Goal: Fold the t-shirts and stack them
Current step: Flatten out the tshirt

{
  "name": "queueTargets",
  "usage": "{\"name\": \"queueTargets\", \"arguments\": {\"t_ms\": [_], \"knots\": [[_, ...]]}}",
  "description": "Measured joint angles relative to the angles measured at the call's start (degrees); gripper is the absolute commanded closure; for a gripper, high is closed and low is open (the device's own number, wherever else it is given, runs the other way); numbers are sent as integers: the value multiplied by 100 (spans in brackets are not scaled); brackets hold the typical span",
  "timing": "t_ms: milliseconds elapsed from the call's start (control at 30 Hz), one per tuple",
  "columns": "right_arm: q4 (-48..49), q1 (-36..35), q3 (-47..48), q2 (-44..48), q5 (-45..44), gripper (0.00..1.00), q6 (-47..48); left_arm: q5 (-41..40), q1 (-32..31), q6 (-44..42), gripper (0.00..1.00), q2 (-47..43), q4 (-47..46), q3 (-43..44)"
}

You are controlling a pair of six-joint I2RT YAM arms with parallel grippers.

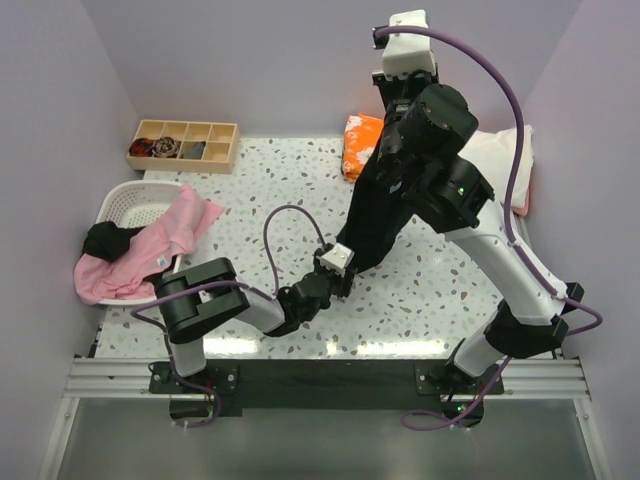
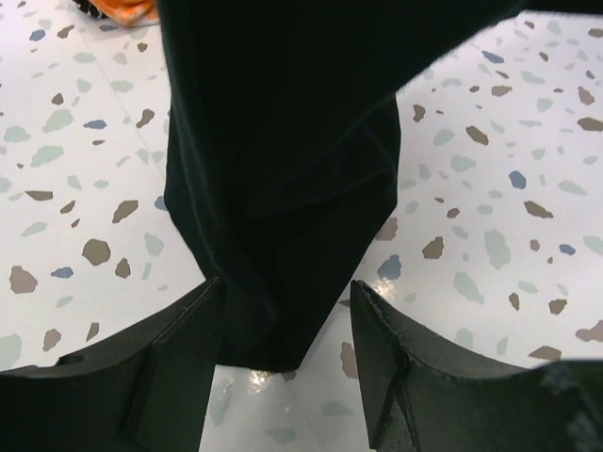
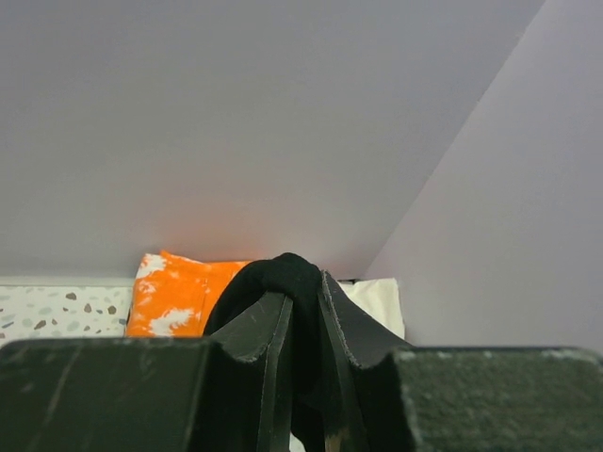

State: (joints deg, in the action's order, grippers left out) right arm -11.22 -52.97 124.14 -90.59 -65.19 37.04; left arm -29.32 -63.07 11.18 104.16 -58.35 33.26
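The large black t-shirt [image 1: 385, 205] hangs in a long bunch from my raised right gripper [image 3: 303, 306], which is shut on its top. Its lower end [image 2: 283, 235] reaches down to the speckled table. My left gripper [image 2: 287, 363] is open low over the table, with the shirt's bottom tip between its fingers; in the top view it [image 1: 347, 268] sits at the shirt's lower end. The orange white-blotched shirt [image 1: 360, 145] lies folded at the back, the cream shirt [image 1: 500, 155] at the back right. The pink shirt [image 1: 150, 250] drapes over the basket.
The white slotted basket [image 1: 125, 203] stands at the left edge with a dark cloth [image 1: 105, 240] in it. The wooden compartment tray [image 1: 185, 143] sits at the back left. Walls close in on the left, back and right.
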Motion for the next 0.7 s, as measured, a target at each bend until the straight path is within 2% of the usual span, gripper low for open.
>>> {"name": "queueTargets", "arguments": {"t_ms": [33, 67, 133, 167, 333, 400, 500, 700], "knots": [[0, 0, 0, 0, 0, 83, -2, 0, 0, 0, 48, 0, -20, 22], [-2, 0, 0, 0, 0, 83, -4, -2, 0, -2, 62, 0, -37, 50], [-15, 0, 0, 0, 0, 83, -17, -4, 2, 39, 81, 4, -48, 111], [-17, 0, 0, 0, 0, 83, -22, -13, 4, 11, 100, 11, -57, 149], [-35, 4, 0, 0, -2, 83, -17, -160, 33, 15, 100, -42, 151, 227], [-22, 4, 0, 0, -9, 83, 9, -313, 52, -28, 100, -352, 474, 168], [35, 7, -2, 2, -35, 84, 111, -535, 157, -146, 100, -1443, 1126, 52], [90, 4, -168, 184, -192, 84, 271, -999, 455, -726, 100, -4376, 2312, 319]]}}
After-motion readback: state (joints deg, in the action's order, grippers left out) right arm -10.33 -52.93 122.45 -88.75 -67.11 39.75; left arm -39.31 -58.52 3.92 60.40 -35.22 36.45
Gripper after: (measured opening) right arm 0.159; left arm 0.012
